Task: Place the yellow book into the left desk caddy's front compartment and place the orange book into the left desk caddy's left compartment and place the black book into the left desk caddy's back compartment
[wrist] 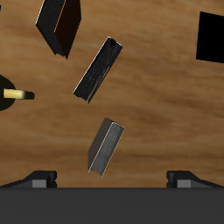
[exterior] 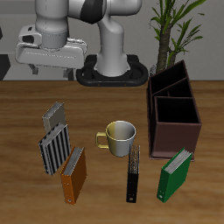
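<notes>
My gripper [exterior: 51,72] hangs open and empty above the table's back part, behind the books; its fingertips [wrist: 39,178] stand wide apart in the wrist view. The yellow book [exterior: 54,114] [wrist: 105,147], pale and plain, stands nearest below it. The orange book [exterior: 73,175] [wrist: 59,22] stands near the front edge. The black book [exterior: 133,173] stands in front of the mug. The left desk caddy [exterior: 172,109], dark brown with inner dividers, stands apart from the books with nothing in it.
A darker black-and-white striped book [exterior: 54,147] [wrist: 98,70] stands between the yellow and orange books. A mug [exterior: 118,136] sits mid-table. A green book [exterior: 173,175] stands before the caddy. A plant [exterior: 175,26] is behind it.
</notes>
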